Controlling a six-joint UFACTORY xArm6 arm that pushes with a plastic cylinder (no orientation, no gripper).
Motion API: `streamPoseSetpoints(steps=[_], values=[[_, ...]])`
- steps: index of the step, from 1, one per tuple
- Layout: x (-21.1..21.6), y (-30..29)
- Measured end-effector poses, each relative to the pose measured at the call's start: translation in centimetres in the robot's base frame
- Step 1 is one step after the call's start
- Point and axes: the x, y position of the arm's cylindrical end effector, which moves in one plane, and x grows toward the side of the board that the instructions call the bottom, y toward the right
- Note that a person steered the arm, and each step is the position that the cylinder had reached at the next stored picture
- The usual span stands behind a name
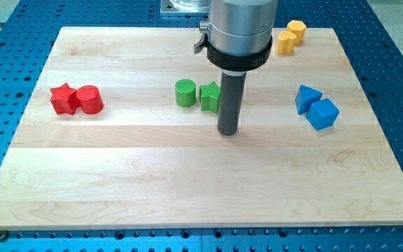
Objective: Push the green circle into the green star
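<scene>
The green circle (185, 92) stands near the board's middle, a little toward the view's top. The green star (209, 96) stands right beside it on the view's right, very close or touching; the rod hides the star's right edge. My tip (228, 132) rests on the board just below and to the right of the green star, apart from the green circle.
A red star (64, 99) and a red cylinder (89, 99) touch each other at the view's left. A blue triangle (306, 98) and a blue cube (322, 113) sit at the right. Two yellow blocks (290, 36) sit at the top right. The wooden board (187, 182) lies on a blue perforated table.
</scene>
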Motion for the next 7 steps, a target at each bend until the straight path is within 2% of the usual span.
streamPoseSetpoints(steps=[2, 3, 4, 5, 6, 7], values=[[0.4, 0.0], [0.9, -2.3], [0.0, -11.4], [-3.2, -14.1], [-4.7, -11.4], [-6.2, -11.2]])
